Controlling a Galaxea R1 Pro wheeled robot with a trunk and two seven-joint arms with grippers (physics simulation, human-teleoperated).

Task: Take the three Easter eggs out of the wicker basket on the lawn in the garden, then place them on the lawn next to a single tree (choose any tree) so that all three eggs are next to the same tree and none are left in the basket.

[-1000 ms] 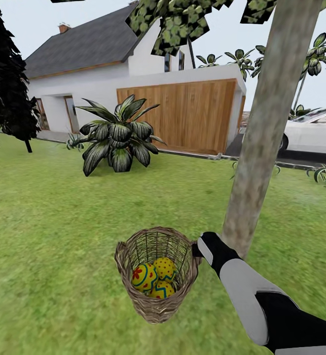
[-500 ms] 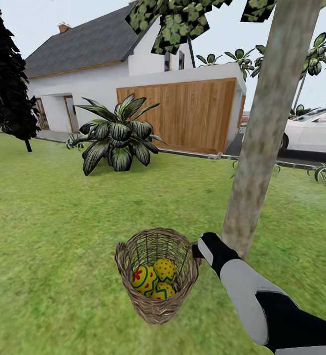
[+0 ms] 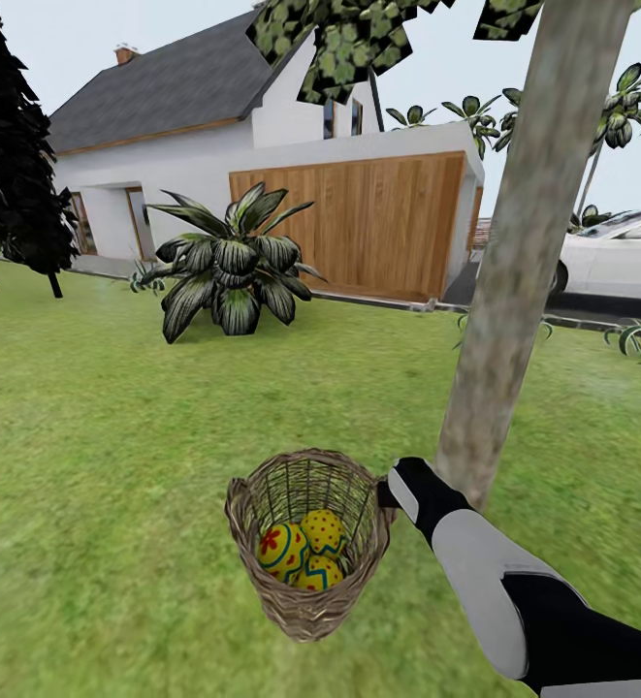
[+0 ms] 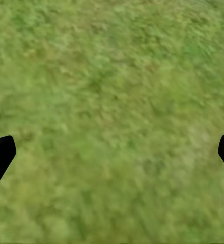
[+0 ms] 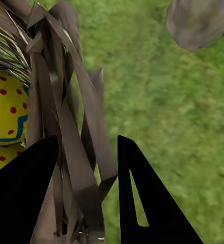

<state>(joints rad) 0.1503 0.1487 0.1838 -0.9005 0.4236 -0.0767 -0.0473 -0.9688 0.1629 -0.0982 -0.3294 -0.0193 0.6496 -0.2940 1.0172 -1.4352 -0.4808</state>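
1. Far left of the head view: a dark conifer (image 3: pixel 15 184) stood at the lawn's (image 3: pixel 97 436) edge, with a white house (image 3: pixel 194 145) behind a broad-leafed plant (image 3: pixel 231 271). None of this was shifted against the earlier pictures.
2. Left gripper (image 4: pixel 112 152): its jaws were seen spread wide at the wrist picture's edges, nothing between them, grass beneath.
3. Centre: the wicker basket (image 3: pixel 305 538) was seen tilted toward the camera beside the tree's foot; it was lifted, not resting on the grass. All three Easter eggs (image 3: pixel 303 555) were still lying inside. Against a second earlier, the basket was found shifted only very slightly; no egg was removed.
4. Right gripper (image 5: pixel 84 173): the jaws were closed narrowly around the basket's wall, an egg just inside the weave.
5. Right: the tree (image 3: pixel 519 271) trunk was just beside the basket; a white car (image 3: pixel 616 254) was parked behind.
6. Judgement: the basket was already brought beside a tree, but unloading was not yet begun.
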